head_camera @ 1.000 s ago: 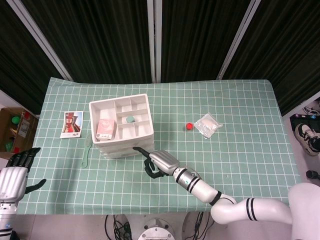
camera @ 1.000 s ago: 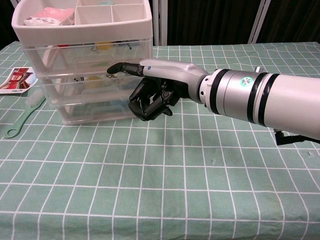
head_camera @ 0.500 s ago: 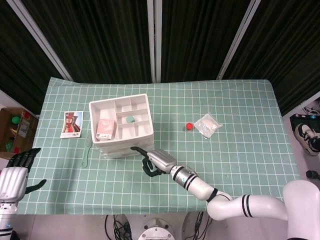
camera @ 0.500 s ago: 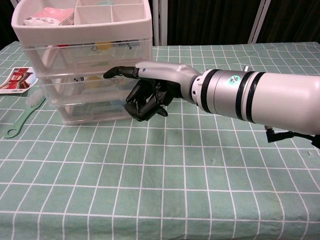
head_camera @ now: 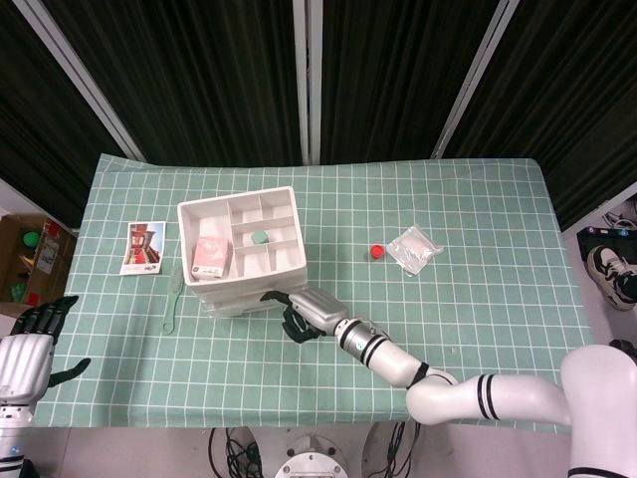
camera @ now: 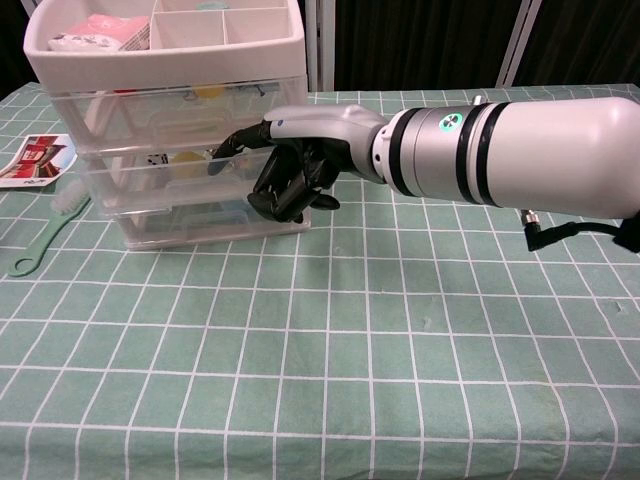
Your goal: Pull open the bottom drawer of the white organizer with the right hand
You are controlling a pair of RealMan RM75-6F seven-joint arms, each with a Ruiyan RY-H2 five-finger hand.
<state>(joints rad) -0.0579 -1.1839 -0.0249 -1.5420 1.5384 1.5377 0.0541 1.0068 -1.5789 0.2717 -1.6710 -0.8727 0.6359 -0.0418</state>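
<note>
A: What does the head view give that the chest view lacks?

B: The left hand (head_camera: 28, 344), off the table's (head_camera: 478, 289) left edge, fingers apart and holding nothing. Also a red cap (head_camera: 377, 251) and a clear packet (head_camera: 414, 249) out to the right, well apart from the organizer (head_camera: 242, 249), whose top tray holds a pink box (head_camera: 210, 255).

A: And the chest view?

B: The stacked clear drawers from the front. The bottom drawer (camera: 190, 215) sits flush with the ones above it, closed. A card (camera: 33, 160) and a green brush (camera: 50, 230) lie left of the organizer.

A: Where are the right fingers against that drawer?

B: The right hand (camera: 300, 170) is at the organizer's front right corner. One finger points left across the middle drawer's front; the rest are curled in, their tips (camera: 275, 205) in front of the bottom drawer's upper right part. Whether they touch it, I cannot tell. Nothing is held.
</note>
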